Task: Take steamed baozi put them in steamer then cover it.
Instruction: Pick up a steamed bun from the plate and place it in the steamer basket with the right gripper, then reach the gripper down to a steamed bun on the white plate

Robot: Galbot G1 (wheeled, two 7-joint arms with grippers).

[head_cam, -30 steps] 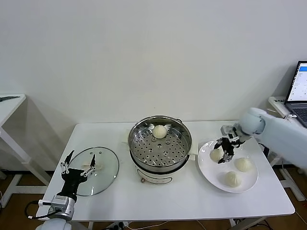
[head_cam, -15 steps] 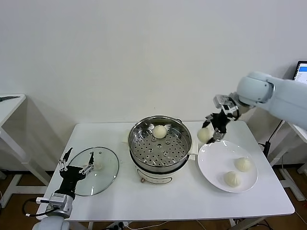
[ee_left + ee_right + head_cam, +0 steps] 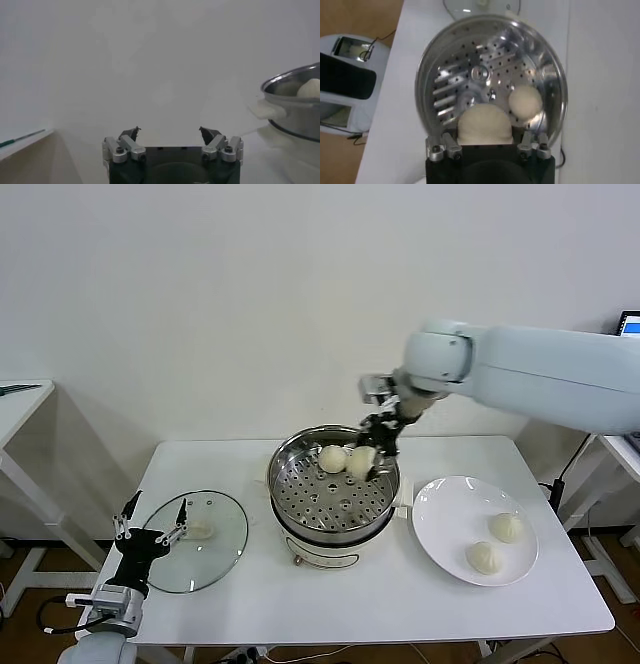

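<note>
My right gripper [image 3: 372, 452] hangs over the back right of the steamer [image 3: 285, 484], shut on a cream-white steamed baozi [image 3: 361, 463]. In the right wrist view that baozi [image 3: 484, 125] fills the space between the jaws of the right gripper [image 3: 485, 140], above the perforated tray [image 3: 470, 65]. Another baozi [image 3: 331, 458] lies on the tray at the back, just beside the held one. Two more baozi [image 3: 507, 527] [image 3: 484, 557] rest on the white plate [image 3: 440, 524]. My left gripper [image 3: 152, 524] stands open and empty by the glass lid [image 3: 215, 554].
The glass lid with its white handle lies flat on the white table left of the steamer. The plate sits right of the steamer. A laptop edge [image 3: 631, 324] shows at the far right. In the left wrist view the open left gripper [image 3: 170, 132] faces the wall, the steamer [image 3: 295, 112] off to one side.
My right gripper lifted a baozi off the plate and carried it left, over the steamer's rim to above the tray. The left gripper stayed by the lid.
</note>
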